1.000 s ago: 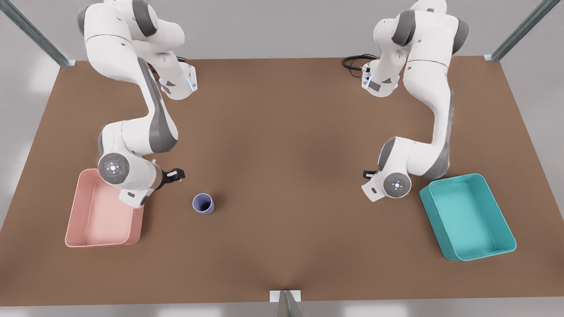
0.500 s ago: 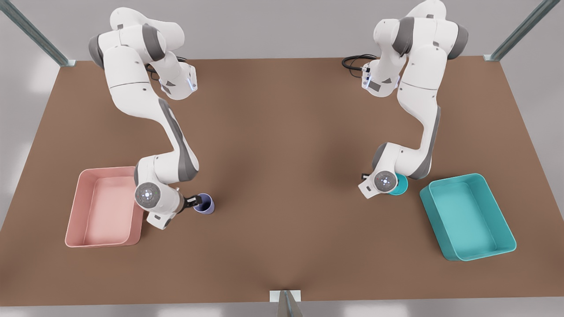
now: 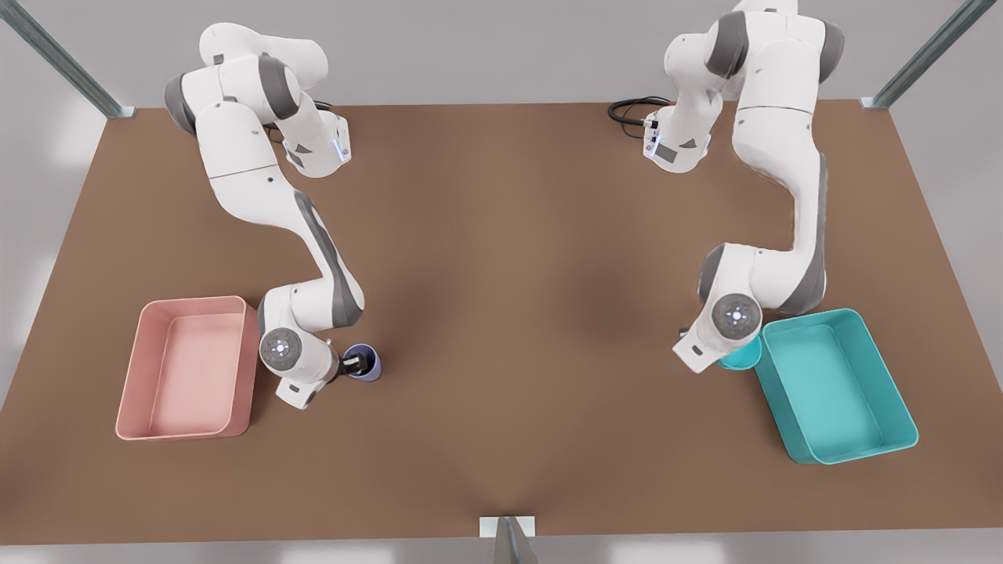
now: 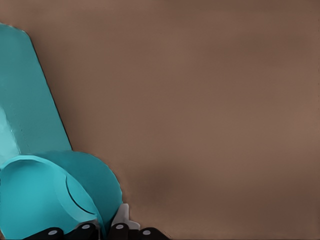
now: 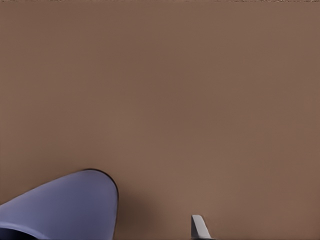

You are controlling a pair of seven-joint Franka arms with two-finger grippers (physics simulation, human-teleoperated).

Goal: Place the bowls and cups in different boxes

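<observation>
**Bowl lifted to the teal box, cup reached beside the pink one**

Bowl (image 3: 740, 359) and left hand (image 3: 727, 362) sit at the front view's right, the teal bowl just showing under the wrist, touching or overlapping the near edge of the teal box (image 3: 901, 419). Half a second ago the bowl was farther from that box, out on the open worktop (image 3: 501, 258); it has since been carried sideways up to the box's rim. In the left wrist view the bowl (image 4: 45, 195) is pinched by its rim, with one fingertip (image 4: 122, 217) against the outer wall and the hand (image 4: 107, 227) closed on it, and the box (image 4: 25, 110) lies right beside it.

At the front view's left, the right hand (image 3: 354, 365) is at the purple cup (image 3: 367, 362), with its dark fingers reaching over the rim. The cup stands where it stood a second ago, near the pink box (image 3: 129, 392) but apart from it. The arm has dropped lower and closer since the earlier frame. The right wrist view shows the cup (image 5: 65, 207) and one pale fingertip (image 5: 199, 226) well apart from it; I cannot tell whether the fingers have closed on the cup wall.
</observation>
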